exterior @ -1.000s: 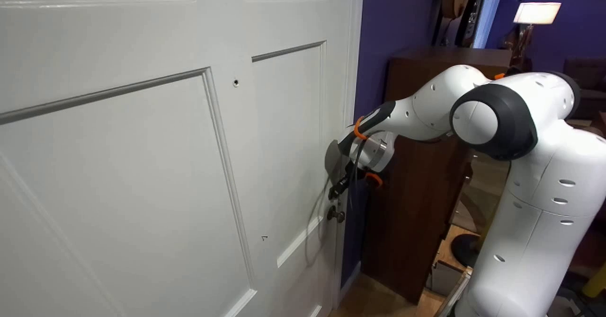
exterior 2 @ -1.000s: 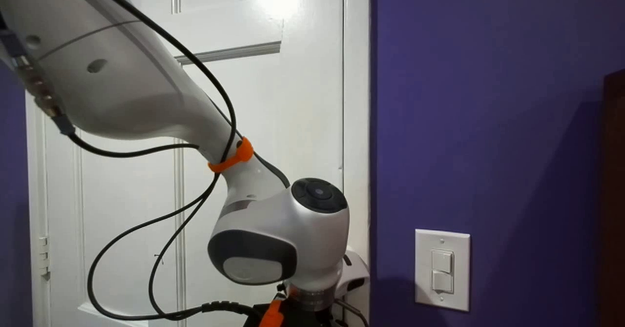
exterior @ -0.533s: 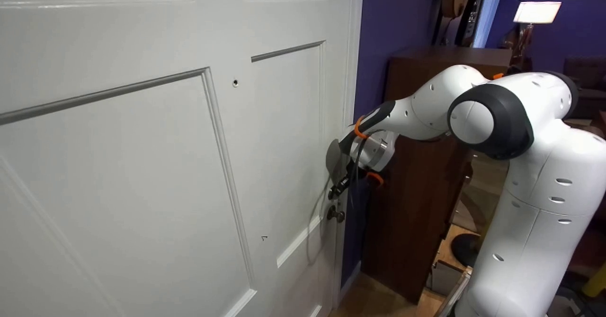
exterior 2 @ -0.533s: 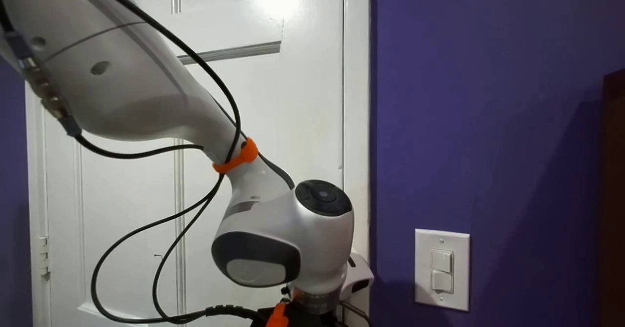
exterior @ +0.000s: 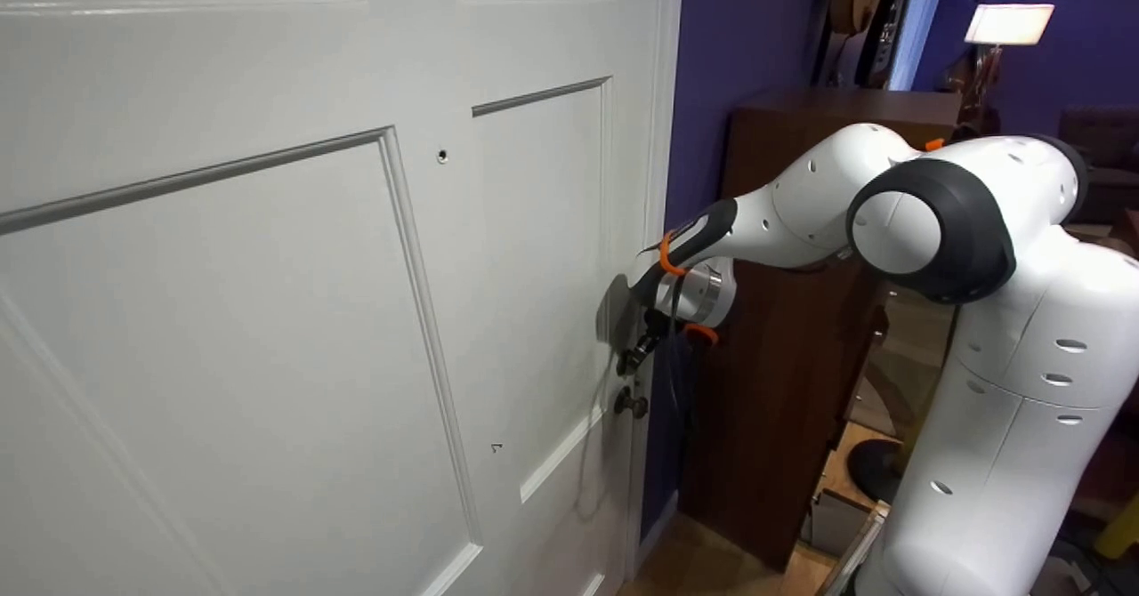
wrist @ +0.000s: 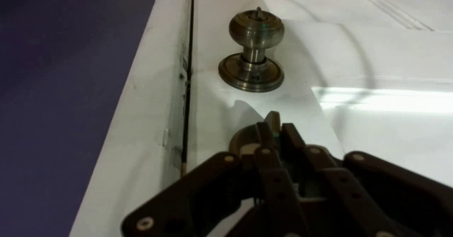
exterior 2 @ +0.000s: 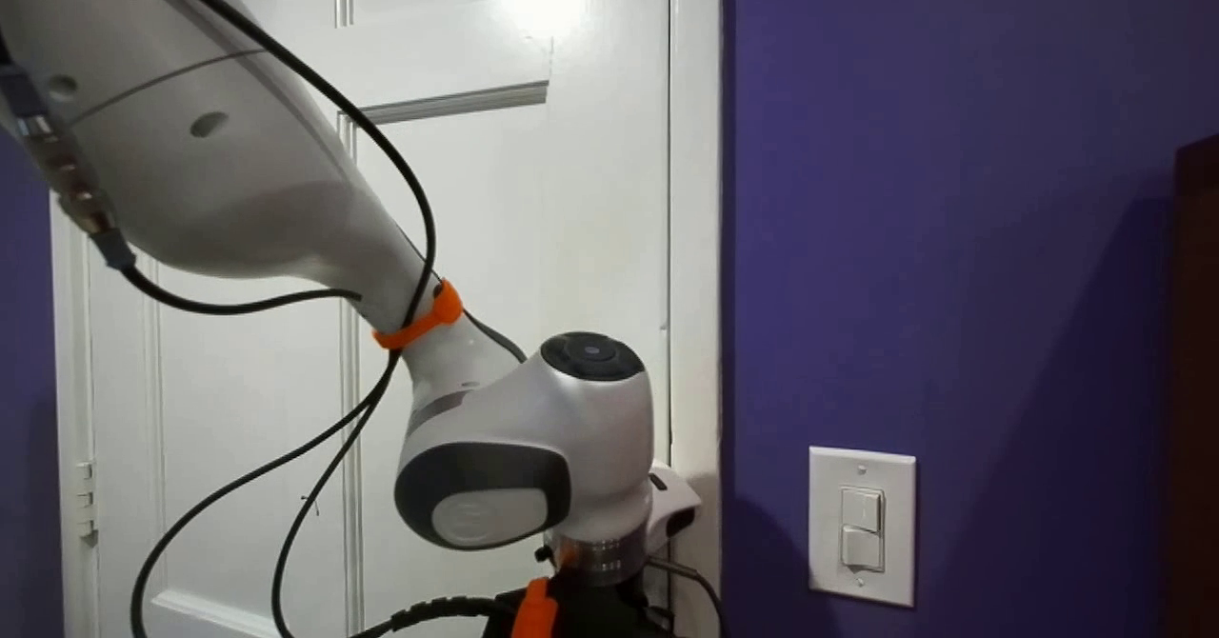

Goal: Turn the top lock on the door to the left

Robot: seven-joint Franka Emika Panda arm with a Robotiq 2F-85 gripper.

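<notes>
The white panelled door (exterior: 534, 249) (exterior 2: 609, 200) fills much of an exterior view and also shows behind the arm and in the wrist view (wrist: 382, 60). In the wrist view the top lock (wrist: 275, 121) has a flat brass thumb-turn standing out from a round base partly hidden by the fingers. My gripper (wrist: 277, 132) has its narrowed fingertips on either side of the thumb-turn and appears shut on it. In an exterior view the gripper (exterior: 628, 362) reaches the door just above the knob; the lock is mostly hidden there. Elsewhere only the gripper's black body (exterior 2: 581, 609) shows.
A round door knob (wrist: 255, 32) sits below the lock, also in an exterior view (exterior: 634, 402). A dark brown cabinet (exterior: 765, 418) stands beside the door. A light switch (exterior 2: 862, 528) is on the purple wall. Cables (exterior 2: 286, 533) hang from the arm.
The wrist first shifts slightly right, then swings left and tilts, with its cable loop moving along. The fingertips stay at the lock. The arm's shadow on the door shifts left.
</notes>
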